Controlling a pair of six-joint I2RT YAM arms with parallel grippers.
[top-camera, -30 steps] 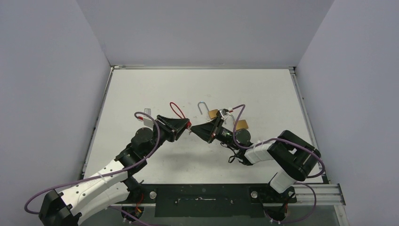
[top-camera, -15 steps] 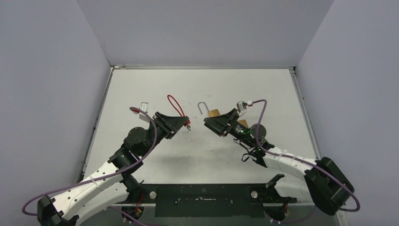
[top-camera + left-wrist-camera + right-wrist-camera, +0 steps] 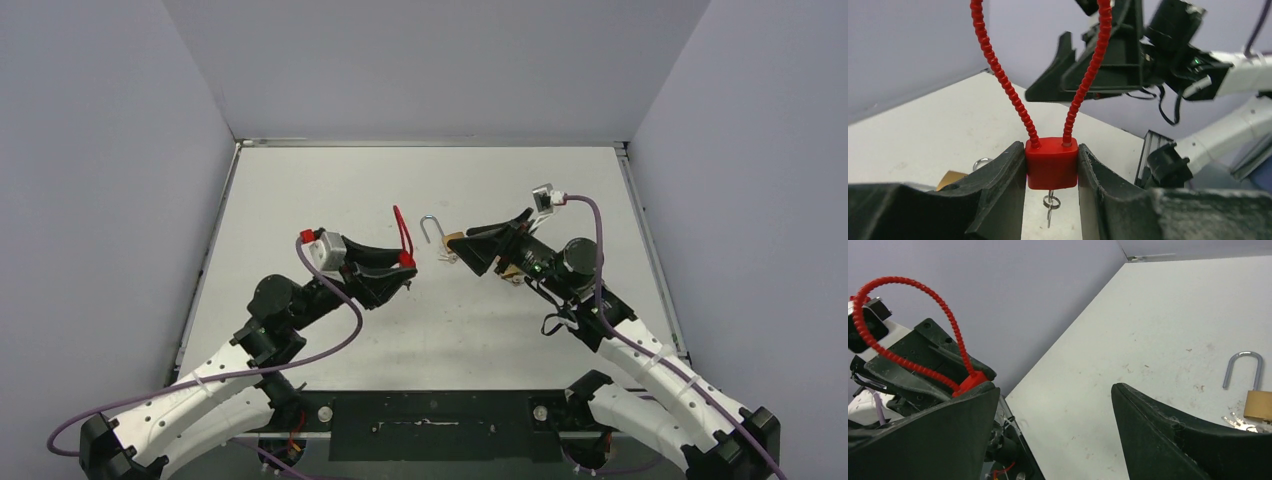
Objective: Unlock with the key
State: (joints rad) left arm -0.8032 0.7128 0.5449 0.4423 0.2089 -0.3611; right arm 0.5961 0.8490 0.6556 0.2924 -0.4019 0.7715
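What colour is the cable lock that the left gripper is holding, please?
The cable lock is bright red throughout; clearest in the left wrist view.

White table (image 3: 300, 190): surface flat, with small specks and scuffs around its middle. Pale grey back wall (image 3: 430, 70) and two side walls stand along three of its edges.

Brass padlock (image 3: 1258, 407): lies flat on the table near centre. Its silver shackle (image 3: 1243, 367) has one leg clear of the body. Small key bunch (image 3: 1240, 422) lies just beside the body.
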